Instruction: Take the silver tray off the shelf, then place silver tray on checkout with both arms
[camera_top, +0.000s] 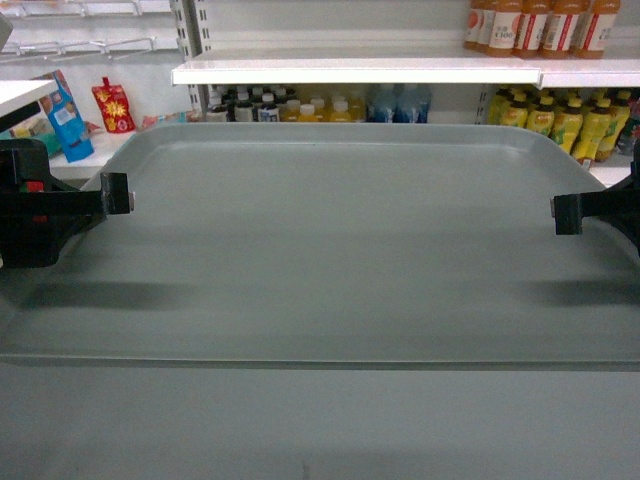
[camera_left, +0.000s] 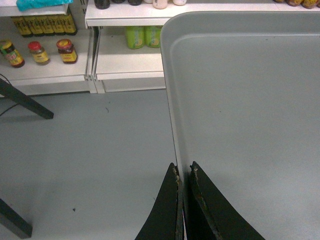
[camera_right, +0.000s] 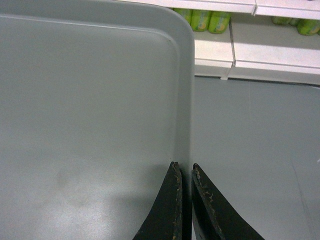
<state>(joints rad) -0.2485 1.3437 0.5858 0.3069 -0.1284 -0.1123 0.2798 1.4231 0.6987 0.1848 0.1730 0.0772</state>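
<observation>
The silver tray fills the head view, held level in the air in front of the shelf. My left gripper is shut on the tray's left rim. The left wrist view shows its fingers pinching the rim with grey floor below. On the opposite side my right gripper is shut on the right rim. In the right wrist view its fingertips clamp the raised edge. The checkout top shows at the left edge of the head view.
Store shelves with bottles and drink packs stand behind the tray. Jars and green bottles sit on low shelves. Dark slanted legs stand on the grey floor at my left.
</observation>
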